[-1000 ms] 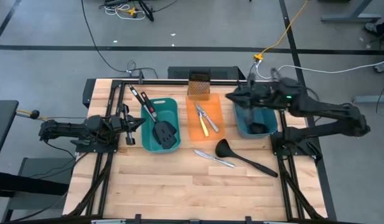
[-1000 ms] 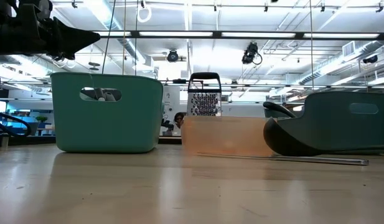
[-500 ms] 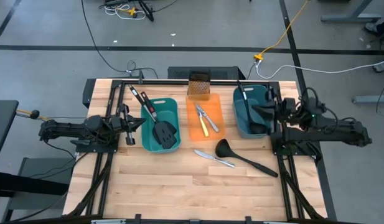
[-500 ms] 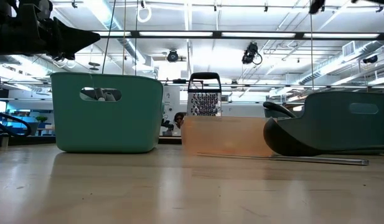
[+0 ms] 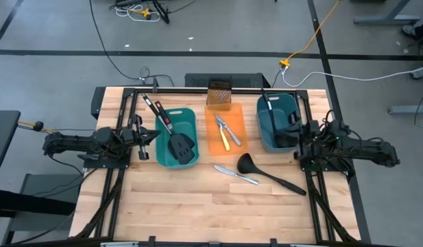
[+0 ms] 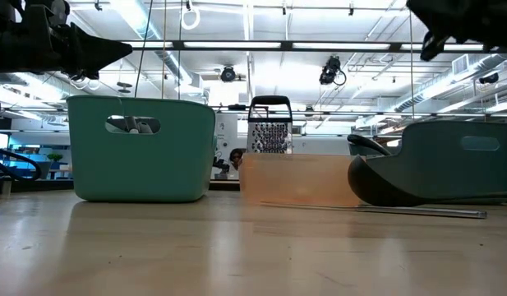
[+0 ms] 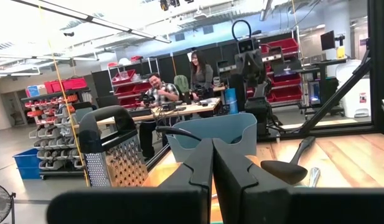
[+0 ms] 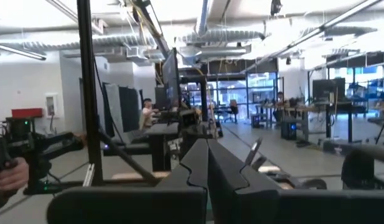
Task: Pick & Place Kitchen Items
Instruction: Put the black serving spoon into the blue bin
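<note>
Two black slotted spatulas (image 5: 180, 143) lie in the left teal tub (image 5: 190, 115), their handles leaning over its far-left rim. A silver knife and a yellow-handled knife (image 5: 227, 130) lie in the orange tray (image 5: 240, 140). A black ladle (image 5: 278, 138) rests in the right teal tub (image 5: 264, 127). Another black ladle (image 5: 266, 171) and a silver knife (image 5: 236, 174) lie on the table in front of the tray. My left gripper (image 5: 155, 135) is shut and empty, left of the left tub. My right gripper (image 5: 295, 132) is shut and empty at the right tub's right side.
A brownish box grater (image 5: 219, 92) stands behind the tray at the table's far edge. Black frame rails run along the left (image 5: 122, 116) and right (image 5: 308, 116) sides. Bare wood lies toward the table's near edge (image 5: 197, 213). People sit in the room beyond.
My right gripper has drawn back toward the table's right edge and come down lower, still above the right tub's right part. The ladle stays in that tub. My left arm has kept still.
</note>
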You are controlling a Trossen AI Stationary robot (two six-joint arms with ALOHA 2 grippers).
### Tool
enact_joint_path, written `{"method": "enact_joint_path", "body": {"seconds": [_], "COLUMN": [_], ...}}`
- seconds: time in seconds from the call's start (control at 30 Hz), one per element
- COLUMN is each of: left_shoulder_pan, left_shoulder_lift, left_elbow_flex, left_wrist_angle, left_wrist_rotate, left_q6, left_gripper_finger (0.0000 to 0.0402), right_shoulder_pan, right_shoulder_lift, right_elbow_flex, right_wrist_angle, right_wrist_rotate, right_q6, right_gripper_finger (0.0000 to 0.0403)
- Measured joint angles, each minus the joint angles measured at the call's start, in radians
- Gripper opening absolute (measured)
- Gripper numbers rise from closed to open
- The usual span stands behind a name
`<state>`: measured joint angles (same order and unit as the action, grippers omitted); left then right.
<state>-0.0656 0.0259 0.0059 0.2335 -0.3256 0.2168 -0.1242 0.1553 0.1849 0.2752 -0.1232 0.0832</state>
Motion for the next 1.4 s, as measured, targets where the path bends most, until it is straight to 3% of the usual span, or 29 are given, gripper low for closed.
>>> {"method": "enact_joint_path", "body": {"seconds": [0.83, 1.4], "left_shoulder_pan": [0.000, 0.000], "left_shoulder_lift": [0.000, 0.002], "left_elbow_flex": [0.000, 0.002], "left_wrist_angle": [0.000, 0.009], "left_wrist_rotate": [-0.004, 0.035], "left_q6": [0.000, -0.055], "left_gripper_finger": [0.0015, 0.0015], "right_shoulder_pan": [0.000, 0.000], "right_shoulder_lift": [-0.040, -0.040], "right_elbow_flex": [-0.025, -0.025], "right_wrist_angle": [-0.167, -0.181], "right_wrist_rotate": [0.028, 0.027], "right_q6": [0.040, 0.055], "right_gripper_finger": [0.0006, 0.0006]}}
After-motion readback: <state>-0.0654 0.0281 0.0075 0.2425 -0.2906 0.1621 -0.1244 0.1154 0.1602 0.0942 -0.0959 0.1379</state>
